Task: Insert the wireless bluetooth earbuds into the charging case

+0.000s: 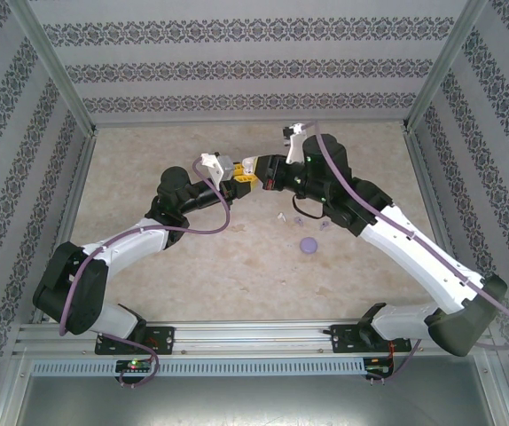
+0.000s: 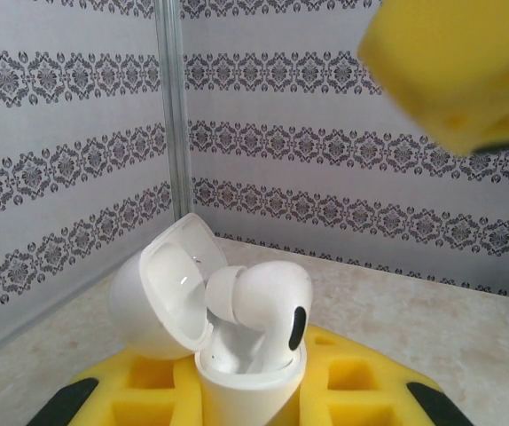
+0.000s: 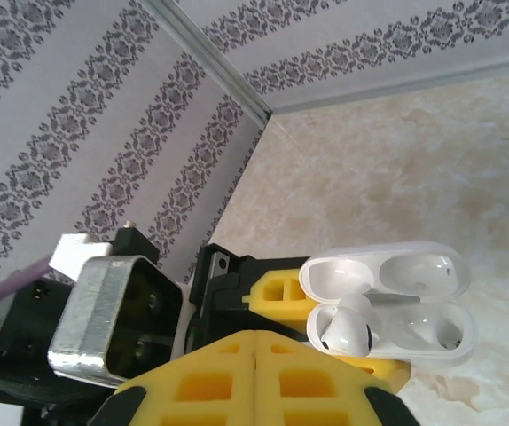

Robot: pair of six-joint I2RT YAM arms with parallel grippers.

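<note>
Open white charging case (image 2: 246,390) is pinched between left fingers (image 2: 374,382); white earbud (image 2: 268,297) is seated partway in it. Nearby, right fingers (image 3: 237,351) are pressed together.

Both arms reach forward and bend inward, so the two wrists meet nose to nose; the left gripper (image 1: 236,176) is clamped on the charging case (image 2: 247,390); the right gripper (image 1: 254,168) has its yellow fingers pressed fully together.
</note>
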